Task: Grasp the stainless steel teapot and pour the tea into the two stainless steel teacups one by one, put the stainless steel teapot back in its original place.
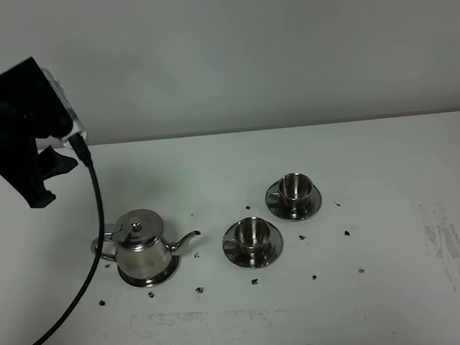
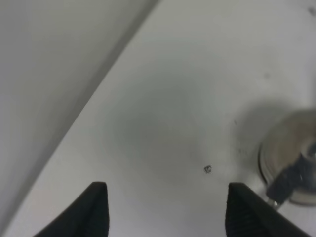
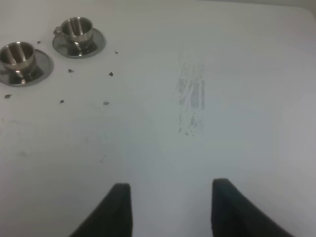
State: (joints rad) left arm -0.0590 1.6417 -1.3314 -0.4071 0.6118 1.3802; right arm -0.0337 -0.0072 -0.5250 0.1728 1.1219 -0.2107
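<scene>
The stainless steel teapot (image 1: 140,246) stands upright on its ridged disc (image 1: 164,275) at the table's front left, spout pointing right. It shows blurred at the edge of the left wrist view (image 2: 294,165). The two stainless steel teacups (image 1: 252,232) (image 1: 294,188) sit on their saucers to the right of the pot, also seen in the right wrist view (image 3: 19,53) (image 3: 76,25). My left gripper (image 1: 53,181) (image 2: 165,207) hangs open and empty, above and to the left of the teapot. My right gripper (image 3: 170,207) is open over bare table, right of the cups, out of the exterior view.
Small dark specks (image 1: 198,287) lie scattered on the white table (image 1: 372,170) around the pot and cups. A scuffed patch (image 1: 448,244) marks the table at the right. A black cable (image 1: 93,253) hangs from the left arm beside the pot.
</scene>
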